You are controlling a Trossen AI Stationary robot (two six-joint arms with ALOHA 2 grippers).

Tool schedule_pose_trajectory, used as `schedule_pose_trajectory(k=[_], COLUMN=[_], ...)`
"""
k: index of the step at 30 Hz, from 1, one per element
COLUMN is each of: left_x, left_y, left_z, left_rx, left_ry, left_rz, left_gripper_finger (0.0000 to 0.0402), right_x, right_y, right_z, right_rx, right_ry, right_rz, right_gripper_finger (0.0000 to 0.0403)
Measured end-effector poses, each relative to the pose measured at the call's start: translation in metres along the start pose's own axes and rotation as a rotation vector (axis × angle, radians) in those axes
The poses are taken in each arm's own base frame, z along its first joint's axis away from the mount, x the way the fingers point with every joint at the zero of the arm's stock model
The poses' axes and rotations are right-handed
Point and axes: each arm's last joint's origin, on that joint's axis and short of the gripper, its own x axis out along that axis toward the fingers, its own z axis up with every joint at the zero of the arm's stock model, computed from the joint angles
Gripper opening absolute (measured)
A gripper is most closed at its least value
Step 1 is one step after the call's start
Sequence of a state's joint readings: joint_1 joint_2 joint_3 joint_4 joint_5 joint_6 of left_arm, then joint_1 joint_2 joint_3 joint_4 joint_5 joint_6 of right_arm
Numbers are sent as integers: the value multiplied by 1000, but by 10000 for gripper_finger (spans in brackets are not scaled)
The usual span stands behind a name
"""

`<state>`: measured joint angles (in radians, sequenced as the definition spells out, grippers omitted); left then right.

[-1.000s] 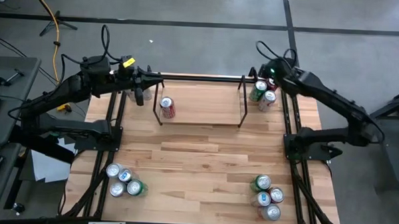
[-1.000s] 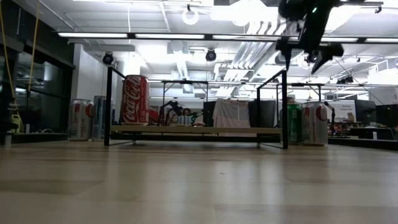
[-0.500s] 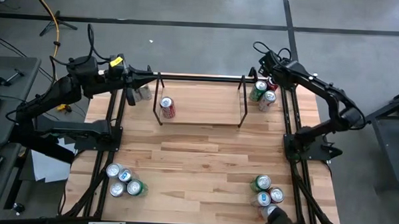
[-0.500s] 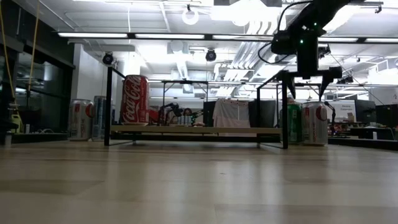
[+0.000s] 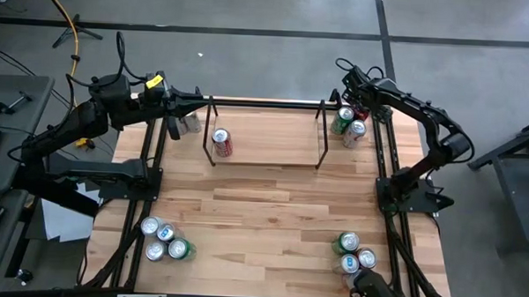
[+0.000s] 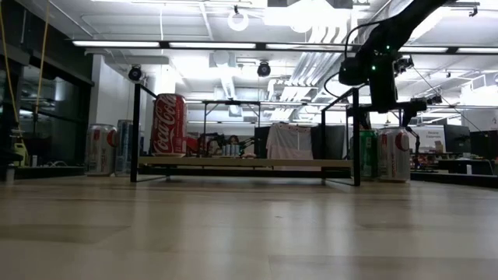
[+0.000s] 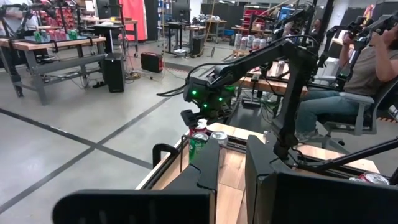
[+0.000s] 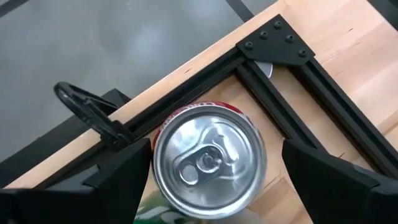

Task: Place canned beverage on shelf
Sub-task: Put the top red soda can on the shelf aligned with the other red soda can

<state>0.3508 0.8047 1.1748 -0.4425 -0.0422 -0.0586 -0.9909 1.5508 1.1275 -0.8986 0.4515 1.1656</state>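
Note:
The shelf (image 5: 264, 155) is a low black rod rack with a wood base at the table's far middle. A red Coca-Cola can (image 5: 221, 143) stands upright on the left end of the shelf's base and also shows in the low view (image 6: 170, 124). My right gripper (image 5: 358, 106) is open above a red can (image 8: 208, 162) standing in the table's far right corner. Its fingers (image 8: 118, 180) stand on either side of the can top without touching it. A green can (image 5: 340, 123) and a silver-red can (image 5: 355, 130) stand beside the red can. My left gripper (image 5: 198, 102) is open and empty, left of the shelf.
Two cans (image 5: 188, 122) stand at the far left, under my left gripper. Can clusters stand near left (image 5: 164, 238) and near right (image 5: 353, 253). The black table frame (image 8: 323, 99) runs close around the corner can. A person (image 7: 348, 93) sits beyond the table.
My right gripper has come down over the far right cans, and its fingers now stand level with the can tops. My left gripper has drawn back from the shelf toward the table's left edge, then kept still.

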Motion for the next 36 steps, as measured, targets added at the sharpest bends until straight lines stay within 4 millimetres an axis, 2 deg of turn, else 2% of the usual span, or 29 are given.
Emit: schedule_pose_trajectory(k=[13,20,22,28,32,36], left_x=[0,0,0,0,0,0], left_y=[0,0,0,0,0,0], left_z=[0,0,0,0,0,0], left_rx=[-35,-36,-36,-36,-36,-36], left_ry=[0,0,0,0,0,0], left_rz=[0,0,0,0,0,0], left_gripper_finger=[1,1,1,1,1,1], right_x=[18,21,19,-3,-30,-66], right_y=[6,7,6,-2,-10,-21], right_z=[3,1,1,9,18,27], right_rx=[-46,-114,-137,-196,-199,-246], right_ry=[42,69,70,32,-33,-154], right_rz=[2,5,12,80,196,352], right_gripper_finger=[344,290,289,289,289,289])
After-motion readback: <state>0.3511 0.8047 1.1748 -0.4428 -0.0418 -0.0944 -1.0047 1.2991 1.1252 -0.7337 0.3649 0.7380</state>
